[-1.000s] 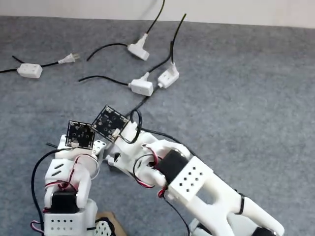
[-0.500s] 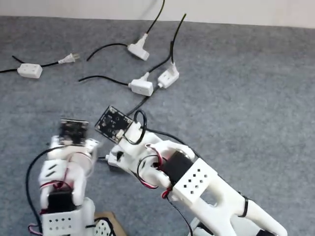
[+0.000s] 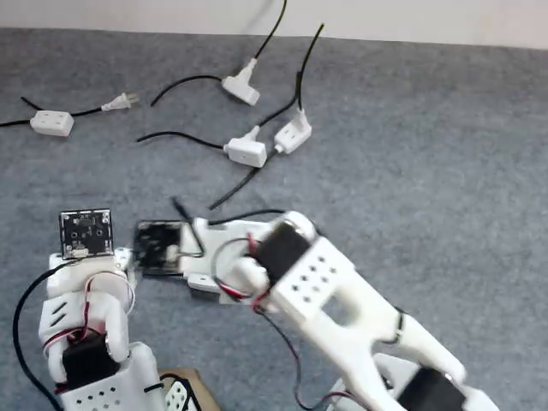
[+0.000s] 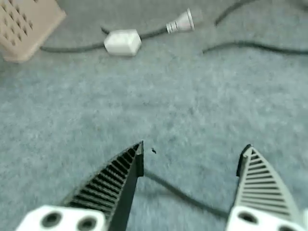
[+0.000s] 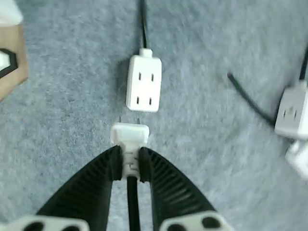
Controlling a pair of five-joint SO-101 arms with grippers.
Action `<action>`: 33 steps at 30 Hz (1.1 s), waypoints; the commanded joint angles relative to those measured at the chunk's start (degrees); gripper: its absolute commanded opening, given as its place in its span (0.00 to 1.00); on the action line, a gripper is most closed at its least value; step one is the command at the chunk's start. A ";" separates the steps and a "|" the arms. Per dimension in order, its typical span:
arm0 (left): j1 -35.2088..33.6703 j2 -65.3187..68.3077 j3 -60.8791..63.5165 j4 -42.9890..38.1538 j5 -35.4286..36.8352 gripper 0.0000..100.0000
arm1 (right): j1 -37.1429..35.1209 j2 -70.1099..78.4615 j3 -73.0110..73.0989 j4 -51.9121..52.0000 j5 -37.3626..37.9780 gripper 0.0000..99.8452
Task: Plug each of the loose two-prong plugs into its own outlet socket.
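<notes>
Right hand swung left with plug, grey carpet

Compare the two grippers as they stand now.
The left gripper is open with nothing between its fingers; the right gripper is shut on a white plug. The left one hangs over carpet crossed by a black cable; the right one points its plug's prongs at a white socket just ahead, not touching. Both have black ribbed fingers.
</notes>
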 commanded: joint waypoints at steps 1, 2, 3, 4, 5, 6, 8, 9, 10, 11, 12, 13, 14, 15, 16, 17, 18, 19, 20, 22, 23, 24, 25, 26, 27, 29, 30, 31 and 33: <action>-0.66 0.04 -3.56 6.51 -1.67 0.32 | -2.86 6.20 -7.87 2.51 5.36 0.01; -0.92 0.04 -3.65 7.65 -2.20 0.32 | -2.95 8.57 -9.19 2.51 5.27 0.01; -1.10 0.04 -3.65 8.00 -2.73 0.32 | -2.95 10.86 -10.51 2.68 5.45 0.01; -1.10 0.04 -3.47 8.00 -3.52 0.32 | -2.95 13.14 -11.65 2.68 5.36 0.01; -1.19 0.04 -3.47 8.00 -4.13 0.32 | -2.86 15.25 -12.88 2.68 4.84 0.01; -1.89 0.04 -3.47 7.91 -4.48 0.32 | -2.77 17.36 -14.02 2.95 4.57 0.01; -3.03 0.04 -3.38 7.91 -4.48 0.32 | -2.77 20.88 -16.31 3.03 3.25 0.01; -3.38 0.04 -3.21 7.91 -4.57 0.32 | -2.68 22.20 -17.63 3.03 2.81 0.01; -3.82 -0.04 -2.33 7.91 -4.57 0.32 | -2.42 23.25 -19.12 3.03 2.29 0.01; -4.26 -0.13 -1.01 7.82 -4.57 0.32 | -2.07 24.13 -20.62 3.03 2.20 0.01; -4.62 -0.57 0.75 7.12 -4.66 0.32 | -1.54 24.75 -22.11 3.03 2.02 0.01; -5.23 -0.57 2.42 5.45 -4.75 0.32 | -0.84 25.45 -23.34 3.12 2.11 0.01; -6.37 -0.57 3.82 3.16 -5.36 0.32 | 0.04 26.07 -24.48 4.00 2.20 0.01; -8.22 -0.57 5.05 0.79 -6.07 0.32 | 0.75 26.86 -25.19 4.62 2.46 0.01; -10.51 -0.57 5.67 -1.23 -6.24 0.32 | 1.45 27.56 -25.80 5.05 2.37 0.01; -13.32 -0.57 5.93 -3.08 -6.07 0.32 | 2.42 28.35 -25.89 4.97 2.11 0.01; -16.57 -0.57 5.93 -4.92 -5.45 0.32 | 3.21 29.05 -25.98 4.97 2.46 0.01; -19.47 -0.57 5.93 -7.12 -4.40 0.32 | 3.91 29.67 -26.15 4.88 2.46 0.01; -22.20 -0.57 5.93 -9.85 -3.34 0.32 | 4.35 30.20 -26.24 4.88 2.46 0.01; -26.33 -0.57 5.32 -15.82 -1.67 0.32 | 5.05 30.81 -26.42 4.88 2.46 0.01; -27.82 -0.57 4.18 -18.11 -1.49 0.32 | 5.05 31.08 -26.42 4.79 2.46 0.01; -28.79 -0.40 2.33 -19.25 -1.49 0.32 | 5.05 31.16 -26.07 4.18 2.11 0.01; -29.05 -0.13 -0.22 -19.43 -1.49 0.32 | 5.05 30.99 -25.98 3.56 2.11 0.01; -29.05 -0.04 -2.77 -19.08 -1.49 0.32 | 5.05 30.99 -25.98 3.12 2.11 0.01; -28.97 0.04 -5.23 -17.85 -1.41 0.32 | 5.05 31.16 -25.98 2.86 2.02 0.01; -28.62 0.22 -10.42 -13.19 -1.05 0.32 | 5.05 31.25 -25.98 2.86 2.02 0.01; -28.18 0.40 -12.97 -10.37 0.00 0.32 | 5.05 31.25 -25.89 2.86 2.02 0.01; -28.09 1.19 -15.25 -7.38 0.97 0.32 | 5.05 31.34 -25.89 2.95 1.93 0.01; -28.00 4.53 -18.95 -3.69 1.49 0.32 | 5.05 31.34 -25.80 2.95 1.93 0.01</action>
